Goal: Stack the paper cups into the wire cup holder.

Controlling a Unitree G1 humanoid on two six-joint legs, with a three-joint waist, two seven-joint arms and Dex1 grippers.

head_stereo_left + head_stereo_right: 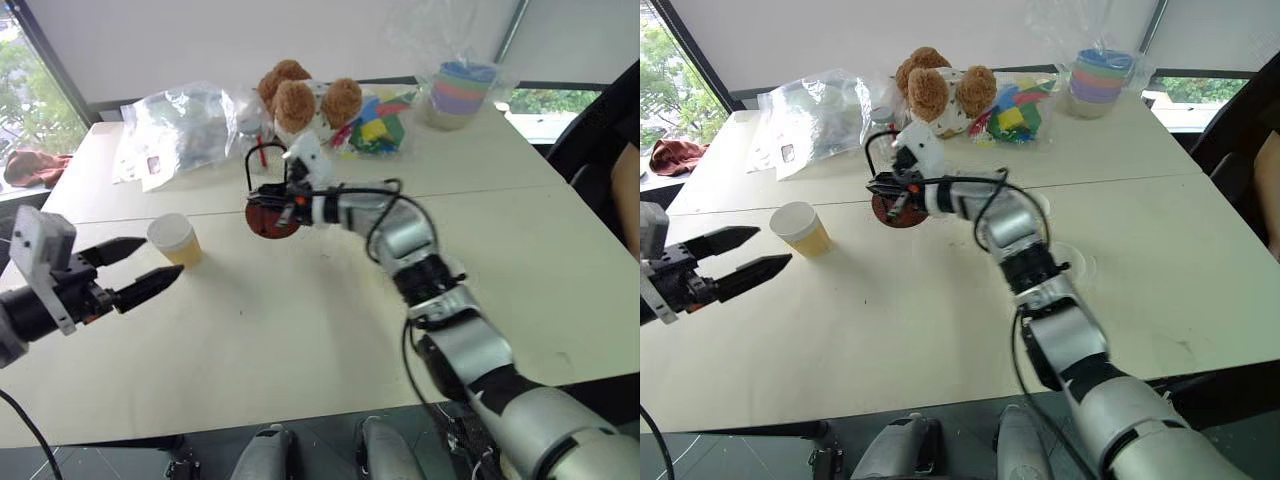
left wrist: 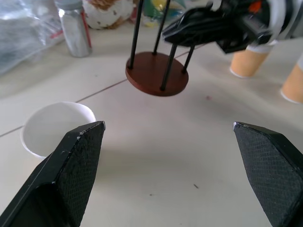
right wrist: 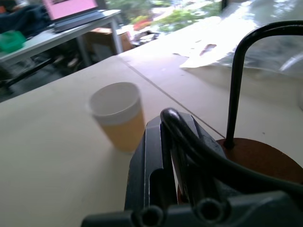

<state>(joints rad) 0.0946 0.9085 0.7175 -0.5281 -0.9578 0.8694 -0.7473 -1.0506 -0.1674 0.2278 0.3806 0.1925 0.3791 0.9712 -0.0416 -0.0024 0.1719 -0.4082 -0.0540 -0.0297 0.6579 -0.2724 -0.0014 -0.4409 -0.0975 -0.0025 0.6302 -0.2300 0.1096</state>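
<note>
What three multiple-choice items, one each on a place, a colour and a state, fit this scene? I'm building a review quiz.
1. Where does the upright paper cup stand?
A. Inside the wire cup holder
B. On the table, near the left gripper
C. On the pastel bowls

2. What colour is the wire cup holder's base?
A. Blue
B. White
C. Dark red

3. What is the state of the right gripper?
A. Shut on the holder's wires
B. Open above a cup
C. Open, resting on the table

Key:
1 B: the paper cup sits on the table just beyond the open left gripper.
2 C: the wire cup holder has a dark red disc under black wires.
3 A: the right gripper is closed among the wires, with the base tilted off the table.
</note>
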